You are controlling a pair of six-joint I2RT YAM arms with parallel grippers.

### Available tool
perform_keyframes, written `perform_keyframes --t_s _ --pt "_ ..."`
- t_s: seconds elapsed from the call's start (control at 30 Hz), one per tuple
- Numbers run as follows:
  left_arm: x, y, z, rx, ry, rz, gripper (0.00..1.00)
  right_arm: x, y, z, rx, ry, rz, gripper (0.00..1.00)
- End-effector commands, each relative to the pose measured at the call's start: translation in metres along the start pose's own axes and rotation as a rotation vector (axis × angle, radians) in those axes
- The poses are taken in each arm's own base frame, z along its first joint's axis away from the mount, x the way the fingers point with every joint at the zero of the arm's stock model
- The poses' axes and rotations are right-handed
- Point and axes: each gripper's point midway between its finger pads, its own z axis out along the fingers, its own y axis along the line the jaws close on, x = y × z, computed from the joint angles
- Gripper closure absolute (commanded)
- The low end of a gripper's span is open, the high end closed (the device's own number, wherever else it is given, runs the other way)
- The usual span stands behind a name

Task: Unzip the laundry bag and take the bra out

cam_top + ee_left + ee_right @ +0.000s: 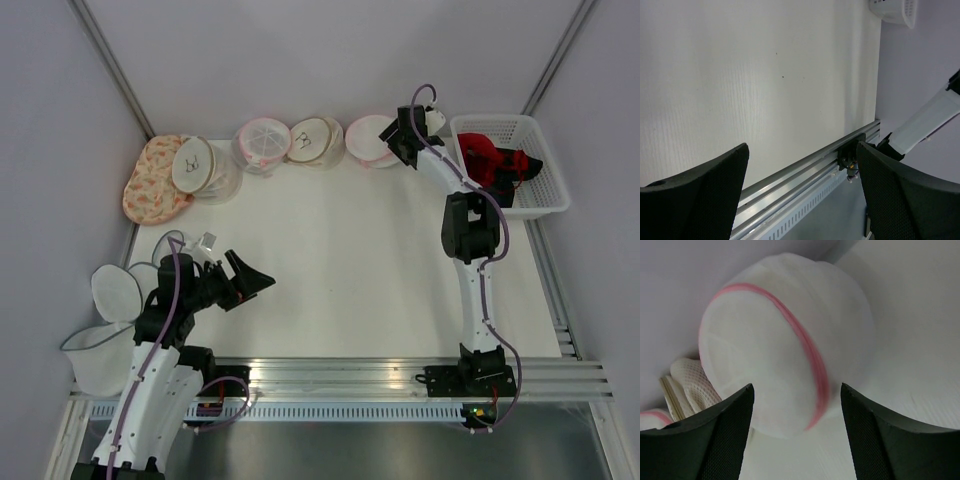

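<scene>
Pale grey walls close in a white tabletop (pixel 330 260), and along its far edge stands a row of round laundry bags. At the right end of that row sits a white round mesh laundry bag with a pink trim band (pixel 368 140) (pixel 785 340). It looks zipped and full. No bra shows through the mesh, and its zipper pull cannot be made out from either view.

The right end effector (pixel 400 140) (pixel 796 390) is stretched out to this bag. Its jaws stand wide apart with the bag's rounded body just ahead of them, and it grips nothing. The left end effector (pixel 250 280) (pixel 801 147) hangs over the near left of the tabletop, also spread wide and holding nothing.

A white plastic slotted basket (pixel 545 195) at the far right holds red and black garments (pixel 495 160). Limp white mesh bags (pixel 110 300) lie off the near-left edge.

The step in hand appears to be the reach for the next bag, before any unzipping. The next move probably calls for closing on the soft mesh without crushing it against the wall. The bag would then need to come toward the middle, where both arms can reach it. There one arm could steady it while the other finds the zipper pull.
</scene>
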Motion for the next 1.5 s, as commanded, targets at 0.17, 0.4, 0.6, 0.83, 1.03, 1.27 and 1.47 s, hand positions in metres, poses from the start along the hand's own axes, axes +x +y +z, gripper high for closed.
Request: perform_keyframes --t_s 0.17,0.4,0.6,0.83,1.03,1.27,1.47 --pt "-0.005 -0.003 -0.003 -0.001 -0.027 0.041 0.09 0.029 0.007 0.051 -0.064 0.114 0.058 0.42" --pt "-0.005 -0.005 -0.003 0.005 -0.024 0.043 0.11 0.022 -0.016 0.042 -0.109 0.141 0.051 0.99" --pt "-0.009 -0.012 -0.006 0.031 -0.049 0.053 0.14 0.03 -0.038 0.004 -0.166 0.246 0.011 1.0" --pt "-0.013 -0.03 -0.003 0.145 -0.069 0.067 0.16 0.08 -0.038 -0.112 -0.411 0.462 0.035 0.99" --pt "-0.012 -0.051 -0.004 0.276 -0.05 0.054 0.08 0.132 -0.049 -0.222 -0.606 0.63 0.029 0.99" --pt "0.0 -0.062 0.004 0.317 0.04 0.022 0.06 0.16 -0.048 -0.309 -0.739 0.715 0.026 1.0" --pt "0.018 -0.072 0.022 0.339 0.092 -0.029 0.05 0.171 -0.039 -0.348 -0.796 0.75 0.052 1.0"
